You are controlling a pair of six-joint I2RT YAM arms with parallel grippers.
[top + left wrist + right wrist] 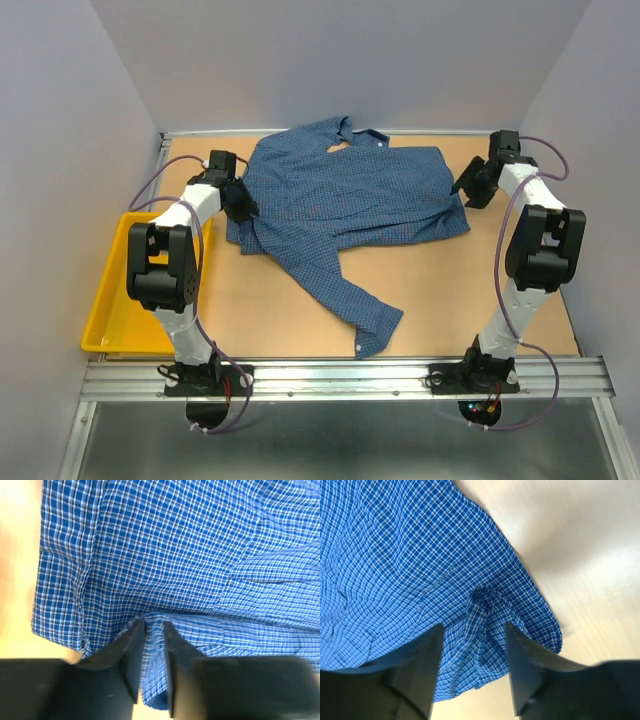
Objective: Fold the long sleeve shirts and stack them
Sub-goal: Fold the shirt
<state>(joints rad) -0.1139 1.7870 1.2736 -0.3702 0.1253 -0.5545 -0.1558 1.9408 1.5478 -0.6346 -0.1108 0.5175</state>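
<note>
Where the table [450, 300] is seen from above, the blue finely checked shirt [350, 195] is found spread across its far half, with the collar turned up at the 12 o'clock edge of the cloth. One long sleeve is stretched away from the body toward 5 o'clock, and its cuff is laid close to the near edge of the table. The fabric is creased in soft ridges, and a stitched seam is seen along the edge in the left wrist view.

At the 9 o'clock side of the shirt, the left gripper [154, 625] is pressed almost together, and a thin fold of the checked cloth is seen loose between its dark fingers [127, 650]. At the 3 o'clock side, the right gripper [472, 627] is held spread wide; a twisted bunch of the shirt's edge is seen in the gap between its fingers [420, 655], but it is not clamped by them.

A yellow tray [105, 300] is set off the table's edge at 8 o'clock, beside the left arm and apart from the shirt
</note>
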